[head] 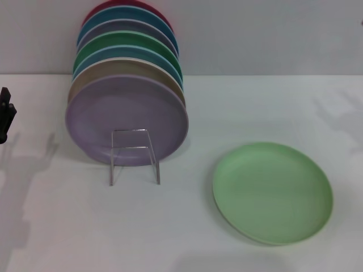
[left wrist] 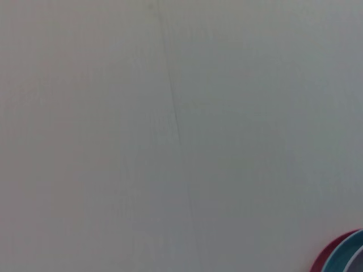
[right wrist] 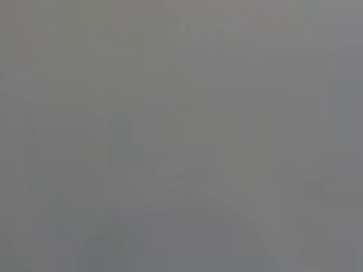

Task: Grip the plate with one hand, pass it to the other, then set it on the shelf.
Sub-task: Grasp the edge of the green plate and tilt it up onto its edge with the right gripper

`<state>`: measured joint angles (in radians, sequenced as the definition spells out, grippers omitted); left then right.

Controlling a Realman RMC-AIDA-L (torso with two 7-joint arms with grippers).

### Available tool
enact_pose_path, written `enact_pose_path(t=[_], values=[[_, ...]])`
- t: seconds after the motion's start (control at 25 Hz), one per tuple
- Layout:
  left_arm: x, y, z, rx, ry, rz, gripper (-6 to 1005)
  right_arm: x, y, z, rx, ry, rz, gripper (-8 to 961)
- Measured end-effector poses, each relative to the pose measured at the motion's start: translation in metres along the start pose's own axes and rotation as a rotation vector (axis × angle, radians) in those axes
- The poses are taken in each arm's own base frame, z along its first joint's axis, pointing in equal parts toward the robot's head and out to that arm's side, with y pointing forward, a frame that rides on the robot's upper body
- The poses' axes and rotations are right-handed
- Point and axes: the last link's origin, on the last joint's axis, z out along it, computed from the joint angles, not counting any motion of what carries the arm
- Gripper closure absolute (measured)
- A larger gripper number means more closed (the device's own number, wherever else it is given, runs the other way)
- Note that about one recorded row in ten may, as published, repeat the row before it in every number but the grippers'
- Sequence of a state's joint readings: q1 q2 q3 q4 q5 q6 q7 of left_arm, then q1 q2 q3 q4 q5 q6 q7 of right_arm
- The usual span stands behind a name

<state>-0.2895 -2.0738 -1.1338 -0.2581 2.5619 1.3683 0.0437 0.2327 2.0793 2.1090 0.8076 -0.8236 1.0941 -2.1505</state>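
The plate (head: 273, 192), pale mint green, lies flat on the white worktop (head: 170, 226) toward its front right part, with nothing on it and nothing touching it. Well to its left, nearer the back left of the worktop, stands the shelf (head: 134, 156), a thin wire rack whose small rectangular front loop faces the front edge. A row of plates stands on edge in it, leaning back toward the wall: a lavender plate (head: 126, 119) at the front, then a tan plate (head: 108, 73), a blue one, an emerald-green plate (head: 127, 42), and further ones behind, ending in a red plate (head: 127, 5). The lavender plate fills the frontmost place, just behind the wire loop. Bare worktop separates the mint plate from the rack.

The left pincer (head: 5, 116) shows only as a dark piece at the left edge of the head view, over the left side of the worktop, apart from the rack; whether its fingers are spread or closed cannot be told, and it touches nothing visible. The left wrist view shows a pale surface and, in one corner, the rims of the red and blue plates. The right pincer is out of sight in every view.
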Motion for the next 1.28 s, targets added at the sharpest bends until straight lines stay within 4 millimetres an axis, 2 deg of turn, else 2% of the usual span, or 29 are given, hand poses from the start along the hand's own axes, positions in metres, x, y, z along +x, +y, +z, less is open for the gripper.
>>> enact_pose_path(t=[0.16, 0.24, 0.36, 0.48, 0.52, 0.56, 0.64, 0.72, 0.92, 1.28], values=[[0.001, 0.001, 0.002, -0.003, 0.004, -0.001, 197, -0.022, 0.014, 0.032, -0.002, 0.166, 0.001, 122], [0.001, 0.001, 0.003, -0.003, 0.006, -0.002, 197, -0.042, 0.024, 0.048, -0.004, 0.259, 0.056, 121], [0.001, 0.001, 0.004, -0.001, 0.008, -0.002, 198, -0.052, 0.031, 0.054, -0.022, 0.326, 0.080, 121], [0.002, 0.001, 0.005, -0.002, 0.010, -0.003, 198, -0.062, 0.046, 0.061, -0.021, 0.484, 0.083, 121], [0.002, 0.001, 0.006, -0.002, 0.011, -0.002, 199, -0.063, 0.052, 0.062, -0.018, 0.575, 0.080, 121], [0.002, 0.001, 0.006, -0.002, 0.011, -0.002, 199, -0.063, 0.052, 0.062, -0.018, 0.575, 0.080, 121], [0.002, 0.001, 0.007, -0.003, 0.012, -0.002, 199, -0.061, 0.056, 0.060, -0.021, 0.689, 0.083, 121], [0.003, 0.001, 0.007, -0.003, 0.013, -0.002, 199, -0.058, 0.061, 0.058, -0.050, 0.805, 0.150, 121], [0.003, 0.001, 0.009, -0.005, 0.015, 0.000, 200, -0.050, 0.059, 0.051, -0.021, 0.977, 0.183, 122], [0.004, 0.001, 0.011, -0.002, 0.020, -0.005, 201, -0.036, 0.052, 0.035, 0.059, 1.132, 0.166, 122]])
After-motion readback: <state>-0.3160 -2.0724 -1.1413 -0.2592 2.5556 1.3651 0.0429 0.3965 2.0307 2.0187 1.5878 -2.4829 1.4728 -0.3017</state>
